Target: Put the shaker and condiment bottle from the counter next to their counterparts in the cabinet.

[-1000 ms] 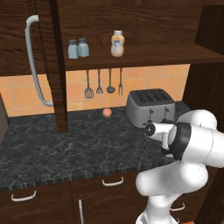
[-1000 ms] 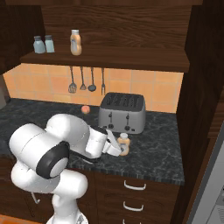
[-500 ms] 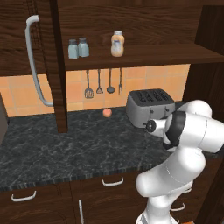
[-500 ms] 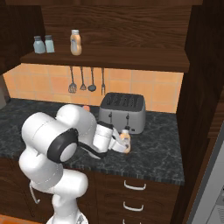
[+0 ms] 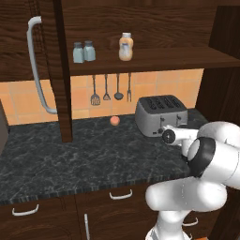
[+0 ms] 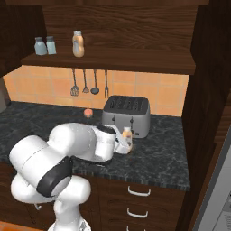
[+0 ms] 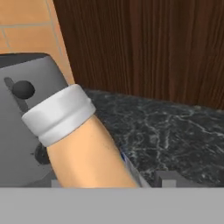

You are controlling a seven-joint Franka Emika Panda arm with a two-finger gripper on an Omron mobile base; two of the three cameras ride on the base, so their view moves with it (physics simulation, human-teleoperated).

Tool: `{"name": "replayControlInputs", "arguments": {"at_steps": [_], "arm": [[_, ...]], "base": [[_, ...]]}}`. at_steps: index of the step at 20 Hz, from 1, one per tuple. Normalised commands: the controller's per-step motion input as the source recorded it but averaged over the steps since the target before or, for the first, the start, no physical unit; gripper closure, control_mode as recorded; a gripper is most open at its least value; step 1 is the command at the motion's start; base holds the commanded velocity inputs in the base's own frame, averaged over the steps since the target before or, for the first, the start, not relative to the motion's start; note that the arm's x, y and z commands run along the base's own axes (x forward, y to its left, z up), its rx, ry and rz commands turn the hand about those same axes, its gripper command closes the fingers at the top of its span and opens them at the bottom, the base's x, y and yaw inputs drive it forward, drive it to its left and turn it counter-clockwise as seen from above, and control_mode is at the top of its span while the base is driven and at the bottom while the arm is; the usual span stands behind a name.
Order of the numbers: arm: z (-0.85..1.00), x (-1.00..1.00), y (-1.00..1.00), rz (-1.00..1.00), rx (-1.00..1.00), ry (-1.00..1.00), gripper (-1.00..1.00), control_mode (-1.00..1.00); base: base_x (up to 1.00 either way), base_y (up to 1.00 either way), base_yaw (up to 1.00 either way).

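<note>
The condiment bottle (image 6: pixel 127 139) is held above the black surface (image 6: pixel 162 158) just in front of the grey toaster (image 6: pixel 127 116), towards that toaster's right end in the right base view. In the hand view the condiment bottle (image 7: pixel 83 144) looms very close, leaning across the picture with its pale cap (image 7: pixel 59 114) up and to the left, the toaster's side (image 7: pixel 22 131) directly behind it. The pincer (image 6: pixel 122 145) is right at the bottle, reaching in from the left in the right base view, with the bottle between its fingers; the fingers hold it.

Up on the plank shelf of the cabinet (image 5: pixel 154 58) stand two blue-grey shakers (image 5: pixel 83 51) side by side, and near them, to their right, an orange-tan bottle (image 5: pixel 125 47). The cabinet door (image 5: pixel 28 51) with its long curved grey handle hangs open to the left.

A small orange ball (image 5: pixel 114 121) lies on the surface to the left of the toaster (image 5: pixel 160 114), and kitchen utensils (image 5: pixel 111 89) hang on the tiled wall under the shelf.
</note>
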Motion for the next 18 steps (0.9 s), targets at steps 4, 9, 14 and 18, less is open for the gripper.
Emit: {"name": "replayControlInputs", "arguments": {"at_steps": [4,9,14,18], "arm": [[0.68,-0.54,-0.03,0.21,0.00,-0.22,1.00,-1.00],[0.69,-0.49,-0.01,0.21,0.00,-0.18,1.00,-1.00],[0.78,-0.24,0.00,0.26,0.00,-0.10,1.00,-1.00],[0.85,-0.20,0.00,0.27,0.00,-0.01,1.00,-1.00]], "base": [[0.00,0.00,0.00],[0.00,0.00,0.00],[0.00,0.00,0.00],[0.00,0.00,0.00]]}}
